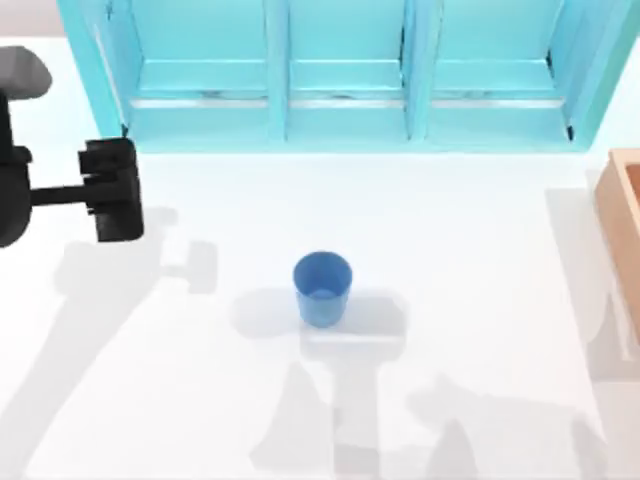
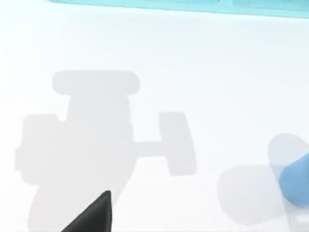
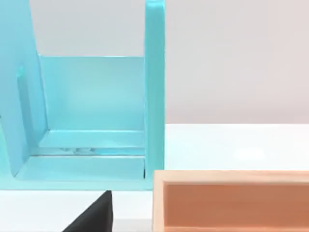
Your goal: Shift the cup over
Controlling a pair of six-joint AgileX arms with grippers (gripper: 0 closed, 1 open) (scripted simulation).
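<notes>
Left hand [image 1: 112,190] apart from cup [image 1: 322,287]

Open table [image 1: 450,230] all around cup [image 1: 322,288]

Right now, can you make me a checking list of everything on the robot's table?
Surface: white table, with grey shadows of the arms on it.
Job's things: the cup, blue, upright, open end up, standing alone near the middle of the table.
Clutter: an orange wooden box at the table's right edge.
Grippers: left gripper hangs over the table's left side, well apart from the cup, holding nothing. A dark fingertip of the right arm shows in the right wrist view, near the box and the shelf.
Cables: nothing seen.
Surroundings: a turquoise shelf unit with open compartments along the far edge.
</notes>
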